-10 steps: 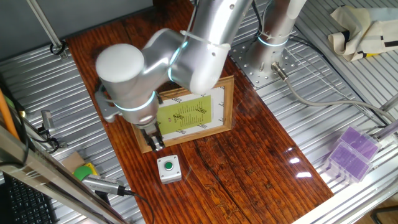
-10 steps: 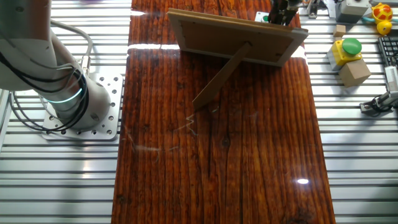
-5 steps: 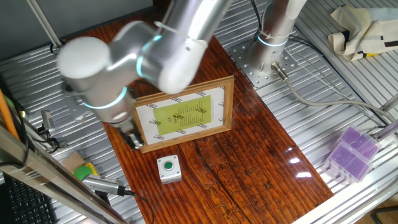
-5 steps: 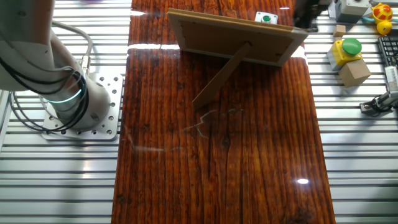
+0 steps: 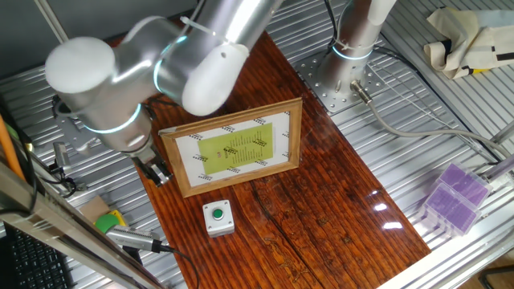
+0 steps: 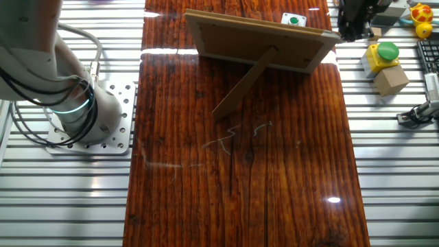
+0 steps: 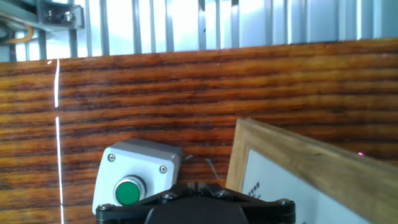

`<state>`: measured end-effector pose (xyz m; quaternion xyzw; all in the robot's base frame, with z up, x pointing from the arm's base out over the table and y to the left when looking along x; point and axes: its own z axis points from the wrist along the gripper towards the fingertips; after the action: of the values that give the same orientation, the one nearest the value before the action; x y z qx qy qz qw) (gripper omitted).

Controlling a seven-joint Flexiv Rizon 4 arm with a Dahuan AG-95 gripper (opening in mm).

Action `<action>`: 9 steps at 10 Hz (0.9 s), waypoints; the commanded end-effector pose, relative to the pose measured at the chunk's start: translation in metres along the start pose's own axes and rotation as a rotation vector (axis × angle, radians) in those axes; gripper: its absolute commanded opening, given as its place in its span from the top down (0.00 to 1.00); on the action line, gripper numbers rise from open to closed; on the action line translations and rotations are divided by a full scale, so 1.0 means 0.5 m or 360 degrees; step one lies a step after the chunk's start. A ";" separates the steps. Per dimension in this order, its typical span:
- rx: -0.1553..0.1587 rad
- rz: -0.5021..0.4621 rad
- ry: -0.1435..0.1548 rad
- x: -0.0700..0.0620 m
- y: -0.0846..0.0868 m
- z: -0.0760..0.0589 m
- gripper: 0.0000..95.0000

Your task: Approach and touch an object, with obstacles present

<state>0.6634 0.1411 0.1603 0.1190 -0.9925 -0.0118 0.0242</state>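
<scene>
The small light-grey box with a green push button [image 5: 218,217] sits on the wooden board near its front edge; it also shows in the hand view [image 7: 137,178] and behind the frame in the other fixed view [image 6: 293,19]. The light-wood picture frame [image 5: 233,148] with a yellow-green sheet stands just behind it, its back and prop showing in the other fixed view [image 6: 260,40]. My gripper [image 5: 157,171] hangs raised at the board's left edge, beside the frame's left end and apart from the box. Its fingers [image 7: 198,188] look shut and empty.
A green-and-yellow block [image 5: 109,220] and a metal tool [image 5: 136,238] lie on the slatted table left of the board. The arm's base plate [image 5: 341,76] is at the back. A purple box [image 5: 452,197] sits at the right. More small items [image 6: 387,62] lie beside the gripper.
The arm has swung left, off the frame's front left corner, out to the board's left edge. The frame and the button box have not moved.
</scene>
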 end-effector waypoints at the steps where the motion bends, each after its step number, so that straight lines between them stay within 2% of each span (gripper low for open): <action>1: 0.0004 0.0032 -0.0005 -0.002 0.012 -0.002 1.00; 2: 0.0005 0.0046 -0.0009 -0.004 0.027 -0.003 1.00; 4: 0.0017 0.0172 -0.0088 -0.004 0.027 -0.003 1.00; 7: 0.0030 0.0309 -0.0136 -0.004 0.027 -0.003 1.00; 9: 0.0039 0.0315 -0.0200 -0.004 0.027 -0.003 1.00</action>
<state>0.6638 0.1561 0.1618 0.0157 -0.9994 -0.0050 -0.0310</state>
